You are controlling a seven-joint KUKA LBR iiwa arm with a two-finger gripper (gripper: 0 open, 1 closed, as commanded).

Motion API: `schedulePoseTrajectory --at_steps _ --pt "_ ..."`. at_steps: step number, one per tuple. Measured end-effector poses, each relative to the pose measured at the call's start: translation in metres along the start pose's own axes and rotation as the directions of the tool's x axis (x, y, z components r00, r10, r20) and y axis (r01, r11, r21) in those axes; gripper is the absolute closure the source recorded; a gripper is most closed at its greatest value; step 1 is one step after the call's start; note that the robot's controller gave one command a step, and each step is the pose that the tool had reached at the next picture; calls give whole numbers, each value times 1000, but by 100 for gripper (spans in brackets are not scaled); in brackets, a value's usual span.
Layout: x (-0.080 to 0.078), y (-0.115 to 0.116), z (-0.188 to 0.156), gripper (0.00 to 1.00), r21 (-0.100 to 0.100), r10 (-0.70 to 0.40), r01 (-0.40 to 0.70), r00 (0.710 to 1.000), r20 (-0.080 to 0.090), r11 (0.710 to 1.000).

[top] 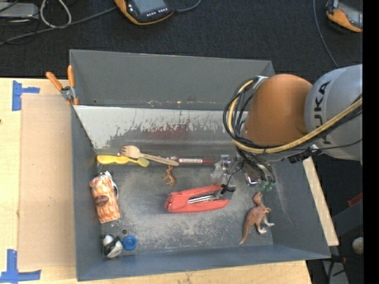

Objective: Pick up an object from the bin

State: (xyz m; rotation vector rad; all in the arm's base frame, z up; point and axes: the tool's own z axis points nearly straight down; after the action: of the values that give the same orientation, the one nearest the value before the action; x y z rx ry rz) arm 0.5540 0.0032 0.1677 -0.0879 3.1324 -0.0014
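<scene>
My gripper (225,178) hangs low in the bin's right half, its metal fingers just above the right end of a red flat tool (195,199) with a silver strip along its top. The dark fingertip touches or nearly touches that end. A brown toy dinosaur (255,218) lies to the lower right of the gripper. A thin pen-like stick (189,160) lies just left of the gripper along the back floor. A small brown hook-shaped piece (170,175) lies between stick and red tool.
A yellow utensil (121,159) and a wooden fork (142,155) lie at the back left. An orange-brown patterned can (105,199) rests by the left wall. A small round grey thing (111,247) and a blue cap (129,242) sit in the front left corner.
</scene>
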Motion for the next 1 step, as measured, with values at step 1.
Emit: schedulePoseTrajectory --at_steps 1 --pt "6 1 75 100 -1 -116 116 993 1 993"
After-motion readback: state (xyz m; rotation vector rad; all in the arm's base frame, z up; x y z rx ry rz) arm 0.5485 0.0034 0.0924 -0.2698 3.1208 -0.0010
